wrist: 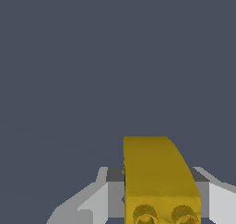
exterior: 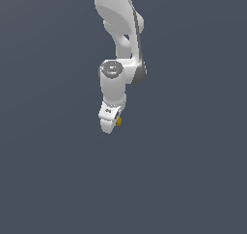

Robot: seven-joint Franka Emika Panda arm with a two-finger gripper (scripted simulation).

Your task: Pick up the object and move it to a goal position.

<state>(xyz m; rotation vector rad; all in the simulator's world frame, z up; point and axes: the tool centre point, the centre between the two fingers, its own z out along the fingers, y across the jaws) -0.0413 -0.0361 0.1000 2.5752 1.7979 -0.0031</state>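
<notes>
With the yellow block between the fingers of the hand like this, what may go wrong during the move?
1. The yellow block sticks out well past the fingers in the wrist view, so it may pivot or slip.
2. In the exterior view only a small part of it shows at the edge of the hand, which suggests a shallow grip.

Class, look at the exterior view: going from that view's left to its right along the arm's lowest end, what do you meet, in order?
Dark plain background → white gripper → small yellow-orange object at its right edge → dark background again.
</notes>
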